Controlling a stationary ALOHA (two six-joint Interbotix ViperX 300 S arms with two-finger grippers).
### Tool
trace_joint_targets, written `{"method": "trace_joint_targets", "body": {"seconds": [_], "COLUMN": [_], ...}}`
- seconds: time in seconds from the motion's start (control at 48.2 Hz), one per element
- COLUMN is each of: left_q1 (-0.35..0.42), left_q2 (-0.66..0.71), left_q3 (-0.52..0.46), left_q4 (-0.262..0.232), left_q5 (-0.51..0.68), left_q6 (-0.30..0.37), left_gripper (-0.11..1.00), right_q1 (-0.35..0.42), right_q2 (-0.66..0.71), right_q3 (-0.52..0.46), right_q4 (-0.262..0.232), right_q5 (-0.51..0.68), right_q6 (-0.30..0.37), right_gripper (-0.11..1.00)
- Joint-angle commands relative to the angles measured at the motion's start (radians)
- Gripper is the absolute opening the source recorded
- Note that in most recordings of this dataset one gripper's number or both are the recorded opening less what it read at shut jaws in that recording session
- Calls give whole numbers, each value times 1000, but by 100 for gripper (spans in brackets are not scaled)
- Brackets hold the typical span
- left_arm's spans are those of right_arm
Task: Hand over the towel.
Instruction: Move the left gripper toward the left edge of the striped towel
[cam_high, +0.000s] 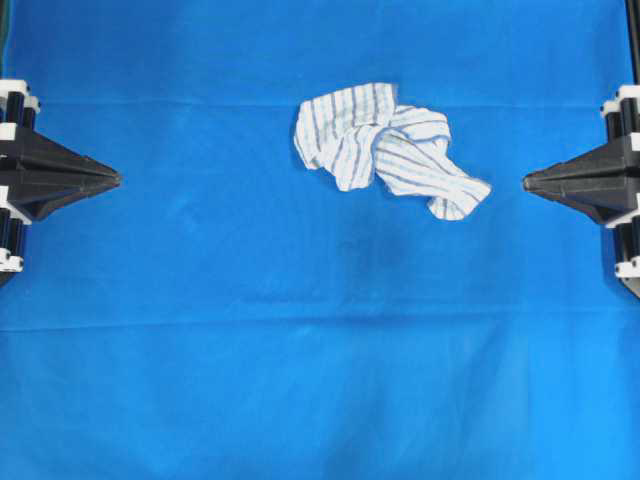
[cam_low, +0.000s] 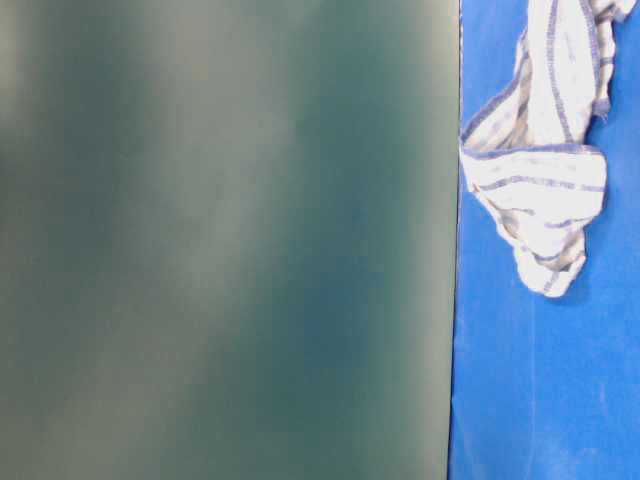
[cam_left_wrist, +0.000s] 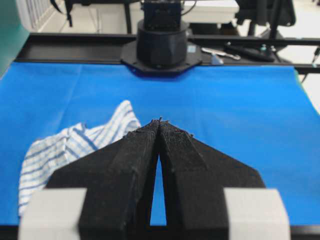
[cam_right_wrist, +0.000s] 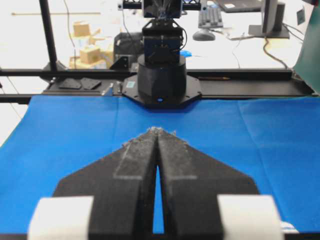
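**No legible text anywhere**

Searched all four views for writing, labels, brand marks, numbers and signs; found nothing readable. Only a woven pattern of thin blue-grey stripes on the towel (cam_high: 385, 148), no lettering. Plain and unprinted across the blue cloth (cam_high: 200, 350). Bare white bands on the gripper fingers in both wrist views, with no marks. Far too small and blurred to read: the cardboard boxes (cam_right_wrist: 90, 52) and the keyboard (cam_right_wrist: 210, 17) in the background of the right wrist view.
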Motion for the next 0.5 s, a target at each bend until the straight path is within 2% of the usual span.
{"method": "trace_joint_targets", "body": {"seconds": [0.0, 0.249, 0.477], "left_q1": [8, 52, 166], "left_q2": [23, 67, 279], "left_q3": [-34, -86, -192], "left_q4": [-14, -17, -17], "left_q5": [-8, -14, -9], "left_q6": [5, 3, 8], "left_gripper": [0, 0, 0], "right_q1": [-3, -2, -3], "right_q2": [5, 8, 14], "right_q3": [-29, -37, -35], "right_q4": [-3, -8, -8], "right_q5": [-5, 29, 40], "right_q6": [-12, -9, -5], "right_gripper": [0, 0, 0]}}
